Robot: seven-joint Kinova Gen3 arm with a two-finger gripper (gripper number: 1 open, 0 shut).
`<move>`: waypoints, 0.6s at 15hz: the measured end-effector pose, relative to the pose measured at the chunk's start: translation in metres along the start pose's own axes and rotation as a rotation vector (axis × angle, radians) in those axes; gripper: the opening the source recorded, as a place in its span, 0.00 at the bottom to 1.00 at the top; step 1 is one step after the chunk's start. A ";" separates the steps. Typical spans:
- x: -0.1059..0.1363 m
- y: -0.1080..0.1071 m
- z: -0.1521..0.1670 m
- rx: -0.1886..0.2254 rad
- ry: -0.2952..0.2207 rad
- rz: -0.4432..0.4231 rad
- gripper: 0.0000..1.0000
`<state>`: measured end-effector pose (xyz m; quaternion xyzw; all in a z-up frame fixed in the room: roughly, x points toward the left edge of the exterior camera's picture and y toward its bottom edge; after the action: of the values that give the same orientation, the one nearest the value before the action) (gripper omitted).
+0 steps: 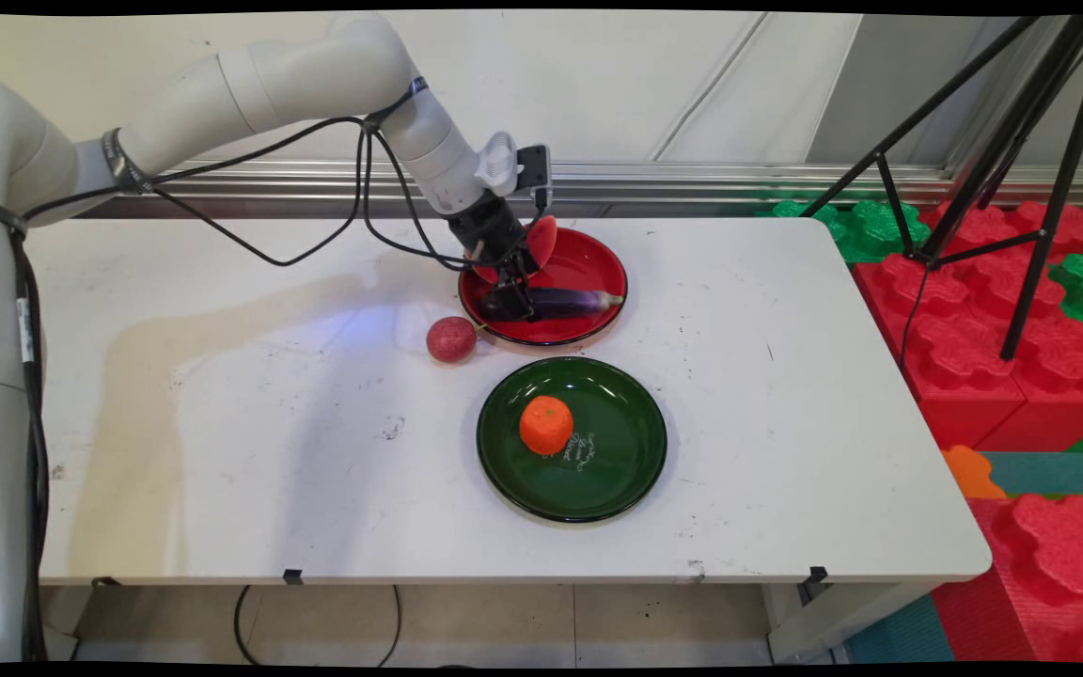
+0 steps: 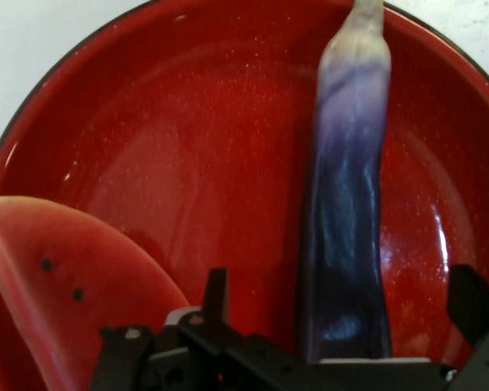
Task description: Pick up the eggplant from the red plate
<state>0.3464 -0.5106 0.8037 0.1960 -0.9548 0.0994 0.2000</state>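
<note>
Leaning in from the left in the main view, the white arm has its black gripper [image 1: 515, 293] down inside the red plate [image 1: 588, 259] at the far middle of the table [image 1: 222, 423], right at the dark end of a purple eggplant [image 1: 560, 303] that lies across the plate with its pale tip to the right. A watermelon slice [image 1: 541, 240] is propped against the plate's back rim just behind the hand, a small reddish round fruit [image 1: 451, 339] sits on the table just beside the plate's left edge, and an orange [image 1: 546, 425] rests in the green plate [image 1: 635, 451] nearer to me. From the hand view, the gripper [image 2: 338, 314] straddles the eggplant [image 2: 346, 204]: one finger [image 2: 216, 295] shows to its left and the other at the right edge, each with a gap of red plate showing, so I'd call the fingers spread wide and holding nothing. The watermelon slice [image 2: 73, 277] lies close to the left finger, and the red plate [image 2: 171, 138] fills everything beneath. My worry is that the eggplant looks smooth and tapering, so a grip this near its end could let it slip or swing; the left finger might also nudge the slice, and pressing down could tip the plate.
</note>
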 end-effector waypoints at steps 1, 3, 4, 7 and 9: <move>0.000 0.000 0.001 -0.002 -0.001 0.001 1.00; 0.001 -0.001 0.004 -0.006 -0.002 0.002 1.00; 0.001 -0.002 0.006 -0.009 -0.003 0.004 1.00; 0.002 -0.003 0.010 -0.013 -0.004 0.006 1.00; 0.003 -0.003 0.011 -0.016 -0.002 0.008 0.00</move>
<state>0.3413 -0.5176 0.7955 0.1906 -0.9566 0.0924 0.1999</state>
